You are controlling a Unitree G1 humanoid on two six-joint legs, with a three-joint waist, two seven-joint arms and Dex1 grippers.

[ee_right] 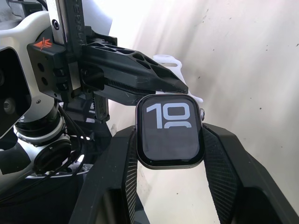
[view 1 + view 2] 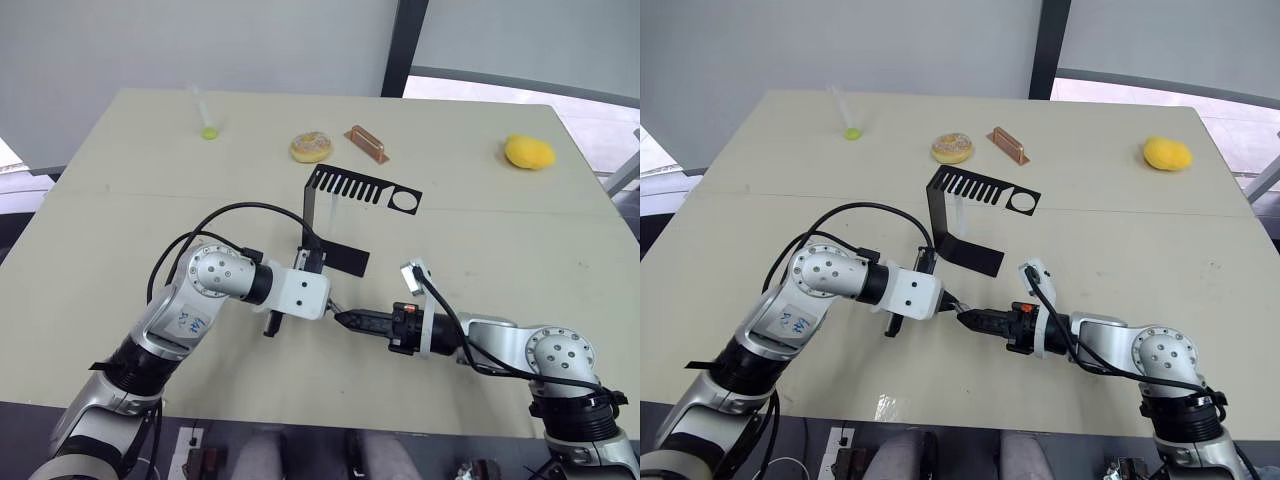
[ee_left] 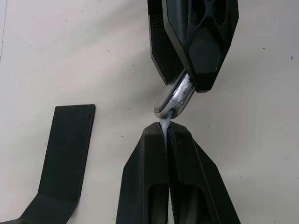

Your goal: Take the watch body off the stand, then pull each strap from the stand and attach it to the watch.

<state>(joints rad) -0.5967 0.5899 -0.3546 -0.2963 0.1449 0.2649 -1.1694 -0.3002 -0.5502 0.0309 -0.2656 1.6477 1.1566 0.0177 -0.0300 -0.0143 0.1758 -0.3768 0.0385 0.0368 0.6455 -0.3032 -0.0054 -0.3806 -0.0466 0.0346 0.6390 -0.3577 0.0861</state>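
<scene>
My right gripper [image 1: 170, 140] is shut on the watch body [image 1: 170, 130], one finger on each side of its silver rim, with the black screen and white digits facing the wrist camera. My left gripper [image 3: 163, 128] is shut on a white strap [image 3: 164, 123], whose end touches the edge of the watch body [image 3: 177, 95]. The two grippers meet tip to tip [image 2: 338, 316] over the table, just in front of the stand's flat foot. The black stand [image 2: 340, 200] is upright behind them, and a pale strip seems to hang under its slotted top plate.
Along the far side of the table [image 2: 120, 250] lie a tube with green liquid [image 2: 205, 115], a doughnut [image 2: 311, 147], a copper-brown bar [image 2: 367, 141] and a yellow lump [image 2: 528, 152]. The table's front edge is close below both arms.
</scene>
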